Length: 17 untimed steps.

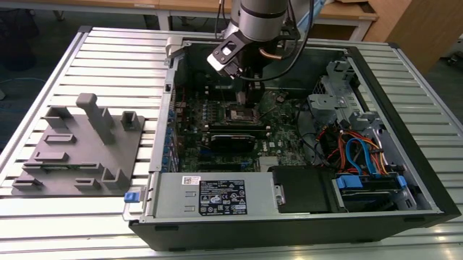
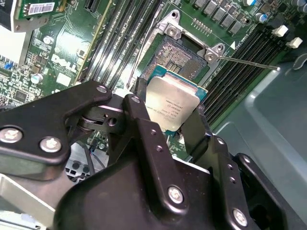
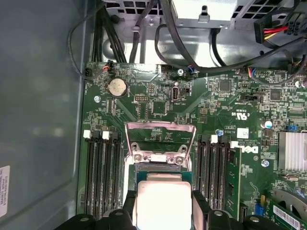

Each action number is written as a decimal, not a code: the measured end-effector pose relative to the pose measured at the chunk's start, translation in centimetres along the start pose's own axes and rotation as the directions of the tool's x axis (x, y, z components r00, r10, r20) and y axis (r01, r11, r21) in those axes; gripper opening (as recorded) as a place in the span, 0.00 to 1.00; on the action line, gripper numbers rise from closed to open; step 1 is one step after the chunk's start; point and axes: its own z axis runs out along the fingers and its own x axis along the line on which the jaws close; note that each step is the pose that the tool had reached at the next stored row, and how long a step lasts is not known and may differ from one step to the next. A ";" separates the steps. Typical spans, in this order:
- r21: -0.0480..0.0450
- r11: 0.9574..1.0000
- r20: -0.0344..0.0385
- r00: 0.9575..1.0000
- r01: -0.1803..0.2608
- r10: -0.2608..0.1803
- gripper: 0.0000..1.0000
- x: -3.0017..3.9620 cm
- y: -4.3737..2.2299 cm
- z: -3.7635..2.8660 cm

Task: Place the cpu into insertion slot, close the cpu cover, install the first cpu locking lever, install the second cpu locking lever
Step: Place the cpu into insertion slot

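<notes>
Second wrist view: the tool (image 2: 170,115) is clenched on the cpu (image 2: 171,101), pinching two opposite edges, which seems meant to leave the underside free for the socket. The chip hangs just above the insertion slot (image 2: 184,53), not yet seated. The cpu cover (image 3: 160,125) stands swung up at one edge of the slot, leaving it open in the green circuit board (image 3: 225,110), inside the computer case (image 1: 426,179) on the slatted surface (image 1: 108,49).
</notes>
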 end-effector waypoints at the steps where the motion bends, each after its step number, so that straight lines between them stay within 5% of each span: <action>1: 0.000 1.000 0.000 1.000 0.000 0.000 0.54 0.00 -0.03 0.10; 17: 0.000 1.000 0.000 1.000 0.000 0.000 0.54 0.01 -0.12 0.37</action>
